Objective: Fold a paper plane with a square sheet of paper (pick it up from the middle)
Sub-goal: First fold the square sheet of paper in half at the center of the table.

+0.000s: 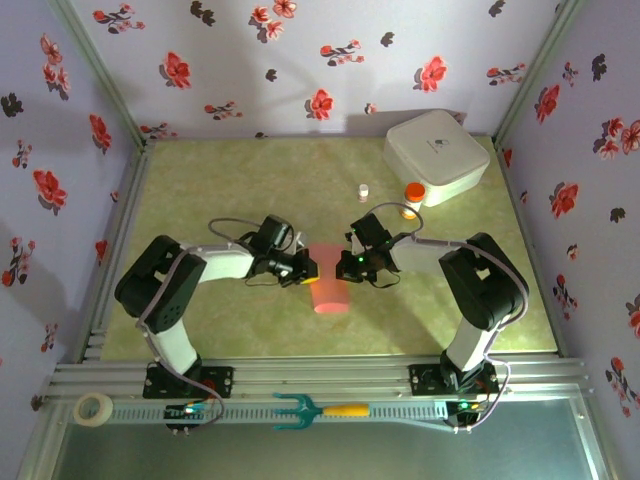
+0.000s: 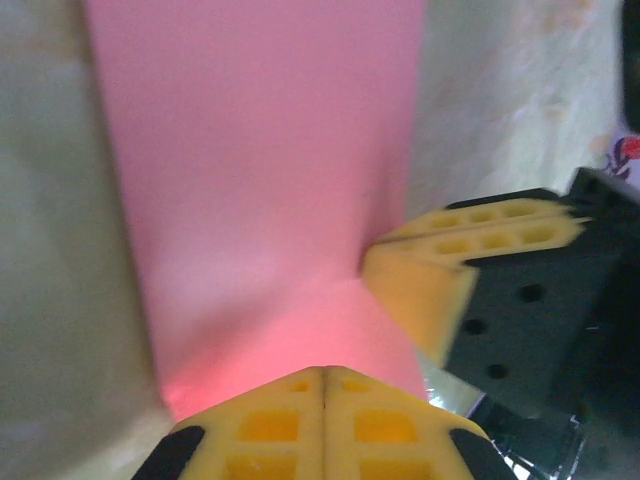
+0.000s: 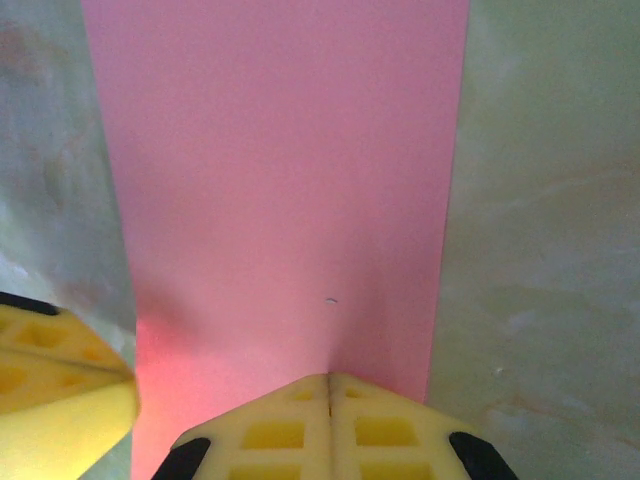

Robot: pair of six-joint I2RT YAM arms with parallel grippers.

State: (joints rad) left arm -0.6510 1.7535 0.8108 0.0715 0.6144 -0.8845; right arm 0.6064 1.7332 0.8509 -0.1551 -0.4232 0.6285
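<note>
The square sheet of paper [image 1: 329, 285] shows as a narrow salmon-pink strip at the middle of the green mat, running toward the near edge. My left gripper [image 1: 305, 269] and right gripper [image 1: 345, 266] face each other across its middle. In the left wrist view the left gripper [image 2: 325, 372] is shut, its yellow tips pinching the paper [image 2: 260, 180], which puckers there. The right gripper's fingers [image 2: 430, 270] meet the strip's right edge. In the right wrist view the right gripper [image 3: 328, 378] is shut on the paper [image 3: 280, 170], with a faint crease rising from its tips.
A white rounded box [image 1: 435, 155] sits at the back right, with an orange-capped bottle [image 1: 412, 198] and a small white vial [image 1: 363, 191] in front of it. A teal fork [image 1: 320, 410] and a tape roll [image 1: 94, 408] lie on the near rail. Floral walls close in three sides.
</note>
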